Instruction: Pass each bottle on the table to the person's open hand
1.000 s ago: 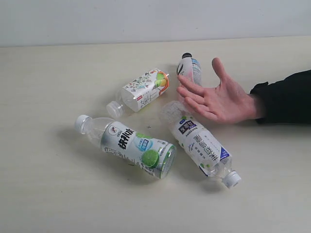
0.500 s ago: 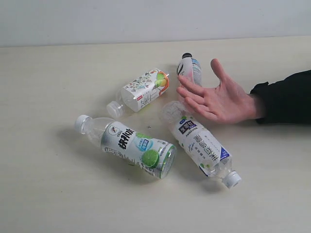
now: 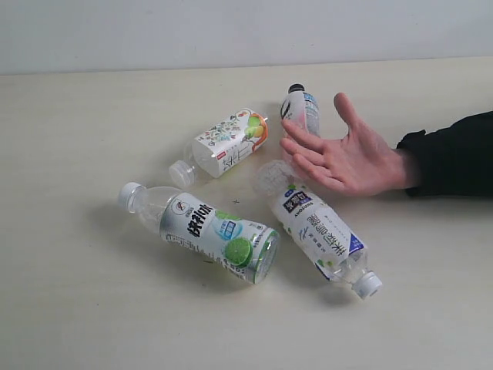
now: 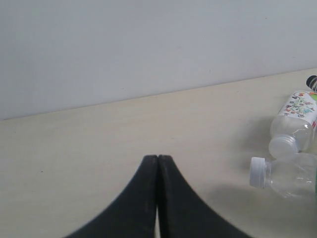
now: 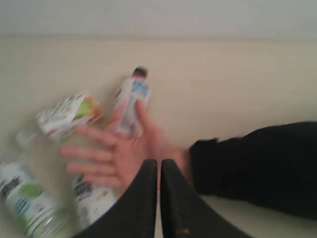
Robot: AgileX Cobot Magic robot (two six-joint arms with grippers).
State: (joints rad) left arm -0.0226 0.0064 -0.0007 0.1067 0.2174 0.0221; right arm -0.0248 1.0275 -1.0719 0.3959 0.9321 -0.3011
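Note:
Four bottles lie on the cream table (image 3: 77, 308). The green-lime bottle (image 3: 208, 230) is front left, the white-blue bottle (image 3: 320, 229) front right, the floral-orange bottle (image 3: 227, 142) behind them, and the black-capped bottle (image 3: 299, 108) farthest back, partly behind the person's open hand (image 3: 347, 158). That hand hovers palm-up, with a black sleeve. Neither gripper shows in the exterior view. My left gripper (image 4: 157, 157) is shut and empty, with bottle necks (image 4: 277, 173) off to its side. My right gripper (image 5: 159, 161) is shut, with the hand (image 5: 119, 158) beyond its tips.
A pale wall (image 3: 246, 31) runs behind the table's far edge. The black sleeve (image 3: 454, 154) reaches in from the right. Bare tabletop lies left of the bottles and along the front.
The white-blue bottle has not moved. The hand and the other bottles are as before.

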